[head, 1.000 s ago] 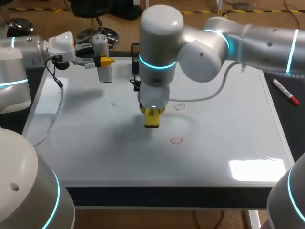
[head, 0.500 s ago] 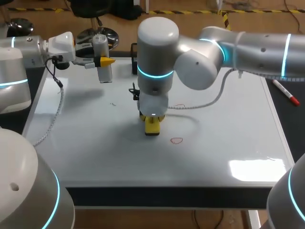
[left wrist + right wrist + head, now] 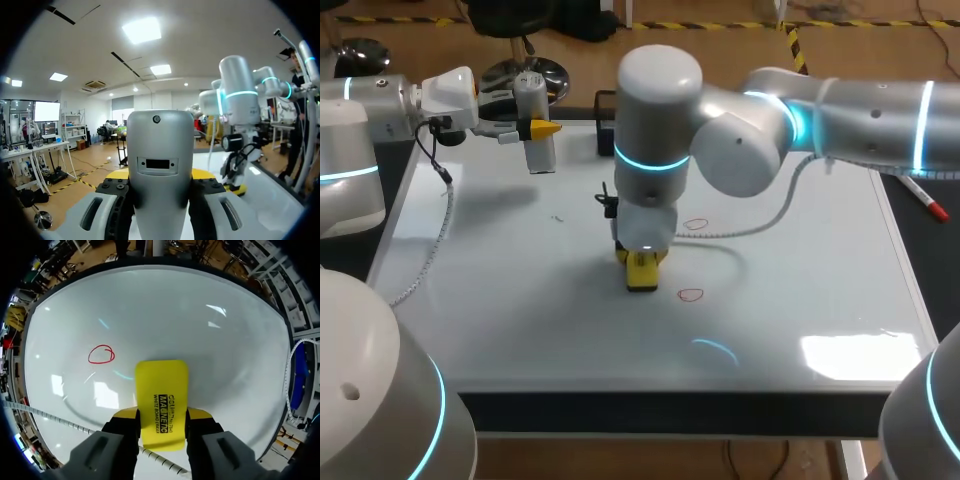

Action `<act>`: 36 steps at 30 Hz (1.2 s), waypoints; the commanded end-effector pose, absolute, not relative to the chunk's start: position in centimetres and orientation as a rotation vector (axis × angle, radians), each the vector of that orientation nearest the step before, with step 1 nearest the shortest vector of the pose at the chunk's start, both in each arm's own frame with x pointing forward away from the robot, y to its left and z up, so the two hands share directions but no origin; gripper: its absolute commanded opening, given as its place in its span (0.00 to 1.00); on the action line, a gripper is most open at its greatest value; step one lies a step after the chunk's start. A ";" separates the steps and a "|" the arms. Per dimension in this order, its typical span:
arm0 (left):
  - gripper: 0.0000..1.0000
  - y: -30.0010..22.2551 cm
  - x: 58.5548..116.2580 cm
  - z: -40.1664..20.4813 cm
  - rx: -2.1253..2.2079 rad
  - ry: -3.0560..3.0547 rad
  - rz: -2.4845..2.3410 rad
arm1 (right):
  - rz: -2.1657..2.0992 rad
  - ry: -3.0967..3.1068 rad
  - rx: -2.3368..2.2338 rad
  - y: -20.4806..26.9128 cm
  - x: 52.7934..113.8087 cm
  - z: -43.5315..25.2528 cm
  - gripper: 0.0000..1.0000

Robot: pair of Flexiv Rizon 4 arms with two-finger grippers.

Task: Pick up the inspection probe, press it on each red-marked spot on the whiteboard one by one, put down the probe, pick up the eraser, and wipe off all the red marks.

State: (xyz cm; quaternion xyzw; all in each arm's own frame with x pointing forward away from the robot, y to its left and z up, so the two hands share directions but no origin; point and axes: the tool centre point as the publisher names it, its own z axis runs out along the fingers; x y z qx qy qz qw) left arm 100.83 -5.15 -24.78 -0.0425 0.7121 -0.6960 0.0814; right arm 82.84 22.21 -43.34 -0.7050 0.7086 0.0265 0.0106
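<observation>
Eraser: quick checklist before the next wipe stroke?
1. Eraser clamped between right gripper fingers: ok.
2. Eraser face touching whiteboard: cannot tell.
3. Near red mark unwiped, beside the eraser: ok as target.
4. Far red mark in sight: ok.
5. Probe put down: not ok, left gripper holds it at the board's far left edge.
6. Cable clear of wipe path: not ok, it runs right by the far mark.

L pincer (image 3: 538, 128), R pincer (image 3: 640, 264): both clamped
</observation>
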 end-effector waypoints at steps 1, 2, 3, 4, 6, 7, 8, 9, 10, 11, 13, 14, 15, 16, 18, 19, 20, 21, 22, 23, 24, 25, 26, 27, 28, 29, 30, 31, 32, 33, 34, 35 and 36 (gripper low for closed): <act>0.00 -5.1 100.9 -24.8 -0.123 2.127 -2.083 | 0.085 2.215 -2.202 21.6 82.7 -44.8 0.00; 0.00 -5.1 100.9 -24.8 -0.123 2.127 -2.083 | 0.093 2.221 -2.204 21.4 82.6 -44.8 0.00; 0.00 -5.1 100.9 -24.8 -0.123 2.127 -2.083 | 0.090 2.222 -2.205 21.2 82.5 -44.8 0.00; 0.00 -5.1 100.9 -24.8 -0.123 2.127 -2.083 | 0.092 2.226 -2.206 21.1 82.5 -44.8 0.00; 0.00 -5.1 100.9 -24.8 -0.123 2.127 -2.083 | 0.091 2.233 -2.208 20.7 82.3 -45.0 0.00; 0.00 -5.1 100.9 -24.8 -0.123 2.127 -2.083 | 0.090 2.238 -2.209 20.5 82.3 -45.2 0.00; 0.00 -5.1 100.9 -24.8 -0.123 2.127 -2.083 | 0.086 2.241 -2.211 20.3 82.2 -45.3 0.00; 0.00 -5.1 100.9 -24.8 -0.123 2.127 -2.083 | 0.082 2.243 -2.212 20.1 82.2 -45.4 0.00; 0.00 -5.1 100.9 -24.8 -0.123 2.127 -2.083 | 0.083 2.245 -2.212 20.0 82.1 -45.3 0.00; 0.00 -5.1 100.9 -24.8 -0.123 2.127 -2.083 | 0.078 2.249 -2.213 19.8 82.0 -45.4 0.00; 0.00 -5.1 100.9 -24.8 -0.123 2.127 -2.083 | 0.079 2.257 -2.213 19.5 82.0 -45.5 0.00; 0.00 -5.1 100.9 -24.8 -0.123 2.127 -2.083 | 0.075 2.259 -2.213 19.3 82.0 -45.5 0.00; 0.00 -5.1 100.9 -24.8 -0.123 2.127 -2.083 | 0.073 2.260 -2.215 19.2 81.9 -45.5 0.00; 0.00 -5.1 100.9 -24.8 -0.123 2.127 -2.083 | 0.074 2.262 -2.215 19.1 81.9 -45.5 0.00; 0.00 -5.1 100.9 -24.8 -0.123 2.127 -2.083 | 0.069 2.265 -2.216 18.8 81.8 -45.2 0.00; 0.00 -5.1 100.9 -24.8 -0.123 2.127 -2.083 | 0.068 2.267 -2.217 18.6 81.8 -45.3 0.00; 0.00 -5.1 100.9 -24.8 -0.123 2.127 -2.083 | 0.061 2.269 -2.219 18.4 81.8 -45.3 0.00; 0.00 -5.1 100.9 -24.8 -0.123 2.127 -2.083 | 0.061 2.270 -2.219 18.4 81.9 -45.3 0.00; 0.00 -5.1 100.9 -24.8 -0.123 2.127 -2.083 | 0.059 2.271 -2.220 18.3 81.9 -45.3 0.00; 0.00 -5.1 100.9 -24.8 -0.123 2.127 -2.083 | 0.057 2.272 -2.219 18.2 81.9 -45.3 0.00; 0.00 -5.1 100.9 -24.8 -0.123 2.127 -2.083 | 0.057 2.273 -2.219 18.2 81.9 -45.3 0.00; 0.00 -5.1 100.9 -24.8 -0.123 2.127 -2.083 | 0.053 2.272 -2.219 18.2 82.0 -45.2 0.00; 0.00 -5.1 100.9 -24.8 -0.123 2.127 -2.083 | 0.051 2.269 -2.220 18.2 82.1 -45.1 0.00; 0.00 -5.1 100.9 -24.8 -0.123 2.127 -2.083 | 0.052 2.268 -2.219 18.2 82.1 -45.0 0.00; 0.00 -5.1 100.9 -24.8 -0.123 2.127 -2.083 | 0.045 2.262 -2.217 18.2 82.2 -44.9 0.00; 0.00 -5.1 100.9 -24.8 -0.123 2.127 -2.083 | 0.049 2.263 -2.215 18.3 82.4 -44.7 0.00; 0.00 -5.1 100.9 -24.8 -0.123 2.127 -2.083 | 0.046 2.261 -2.212 18.3 82.5 -44.5 0.00; 0.00 -5.1 100.9 -24.8 -0.123 2.127 -2.083 | 0.037 2.255 -2.214 18.3 82.6 -44.2 0.00; 0.00 -5.1 100.9 -24.8 -0.123 2.127 -2.083 | 0.037 2.255 -2.212 18.4 82.8 -43.8 0.00; 0.00 -5.1 100.9 -24.8 -0.123 2.127 -2.083 | 0.034 2.247 -2.211 18.4 82.9 -43.4 0.00; 0.00 -5.1 100.9 -24.8 -0.123 2.127 -2.083 | 0.034 2.243 -2.207 18.5 83.0 -42.9 0.00; 0.00 -5.1 100.9 -24.8 -0.123 2.127 -2.083 | 0.037 2.243 -2.202 18.6 83.2 -42.3 0.00; 0.00 -5.1 100.9 -24.8 -0.123 2.127 -2.083 | 0.034 2.242 -2.200 18.7 83.4 -41.9 0.00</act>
